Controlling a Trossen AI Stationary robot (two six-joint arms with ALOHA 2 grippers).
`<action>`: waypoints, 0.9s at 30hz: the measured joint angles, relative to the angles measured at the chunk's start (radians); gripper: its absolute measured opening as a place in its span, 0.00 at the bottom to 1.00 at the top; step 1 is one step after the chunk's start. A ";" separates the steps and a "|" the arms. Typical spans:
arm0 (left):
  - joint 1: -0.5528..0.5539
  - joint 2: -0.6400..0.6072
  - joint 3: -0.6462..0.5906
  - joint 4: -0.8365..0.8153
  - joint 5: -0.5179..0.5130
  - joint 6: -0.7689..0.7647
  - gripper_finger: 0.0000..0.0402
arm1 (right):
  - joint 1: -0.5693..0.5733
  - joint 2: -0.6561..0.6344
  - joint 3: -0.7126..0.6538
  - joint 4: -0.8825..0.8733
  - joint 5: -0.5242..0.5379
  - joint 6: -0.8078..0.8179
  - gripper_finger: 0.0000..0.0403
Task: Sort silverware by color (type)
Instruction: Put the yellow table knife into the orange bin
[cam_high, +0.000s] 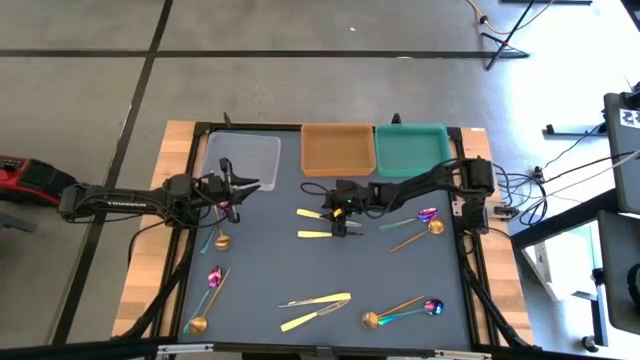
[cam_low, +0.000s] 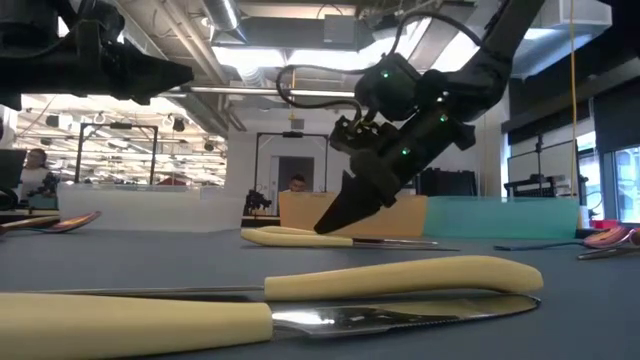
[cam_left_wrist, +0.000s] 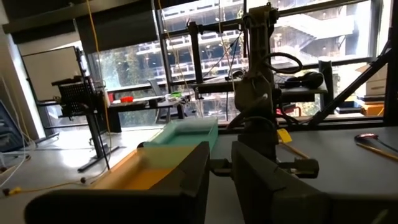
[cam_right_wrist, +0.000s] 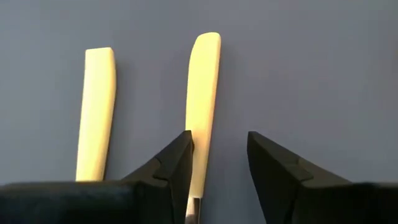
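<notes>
Two pale yellow knives (cam_high: 318, 223) lie side by side mid-table on the dark mat, and the right gripper (cam_high: 345, 222) sits low over them w/ fingers spread, straddling the nearer knife handle (cam_right_wrist: 203, 93), one fingertip close beside its edge. Best move, I'd judge: shift sideways so the handle sits centred btwn both fingers, drop to the mat, then close firmly, since the slim handle could slip or nudge its neighbour. Left gripper (cam_high: 238, 184) hovers, part open and empty, by the clear tray (cam_high: 262, 150).

Overhead, table-level, two wrist views
</notes>
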 joint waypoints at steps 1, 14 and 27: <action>0.000 0.000 0.000 0.000 0.000 0.000 0.16 | 0.000 0.000 0.000 0.001 -0.010 0.000 0.35; 0.000 0.000 0.000 -0.001 0.000 -0.001 0.16 | 0.035 0.044 0.025 0.022 -0.009 -0.013 0.35; 0.000 0.000 0.000 0.027 0.000 0.002 0.16 | 0.025 0.078 0.028 0.037 0.010 -0.068 0.24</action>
